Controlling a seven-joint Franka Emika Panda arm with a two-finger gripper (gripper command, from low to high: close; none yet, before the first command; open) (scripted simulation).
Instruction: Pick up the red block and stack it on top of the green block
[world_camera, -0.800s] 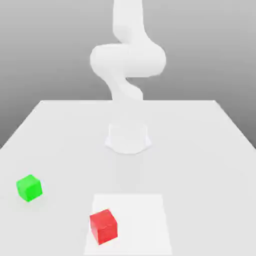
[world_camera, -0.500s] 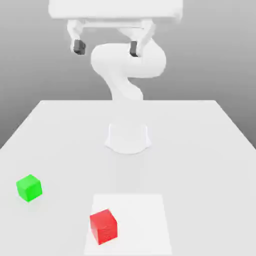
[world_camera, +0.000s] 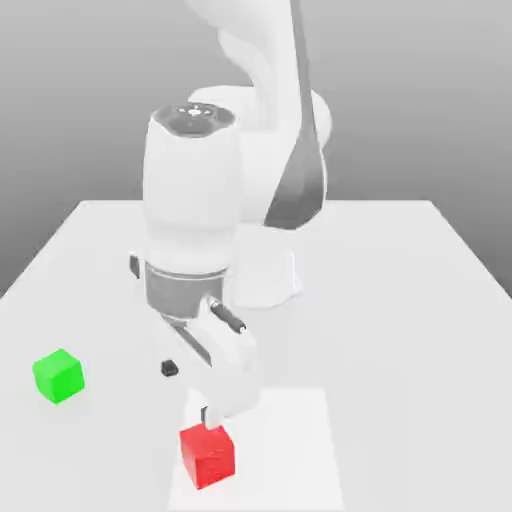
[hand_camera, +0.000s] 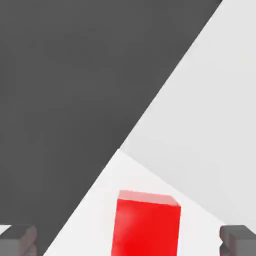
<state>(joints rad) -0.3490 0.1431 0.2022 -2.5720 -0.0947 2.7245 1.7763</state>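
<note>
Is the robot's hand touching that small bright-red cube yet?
Apart. In the hand view, the hand is open, its dark fingertips standing wide on either side of the small bright-red cube, with bare white surface showing between each tip and the cube.

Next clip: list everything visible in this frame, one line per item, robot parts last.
red block: one, bright red, on the paler square patch near the front edge of the table, just below the gripper.
green block: one, bright green, on the table toward the exterior view's left, well apart from the red block.
square patch: one, paler white, flat on the table under the red block.
table: one, white, bears both blocks and the robot base.
arm: one, white, bent forward from its base at the table's middle.
gripper: one, white with dark fingertips, open, above the red block.
</note>
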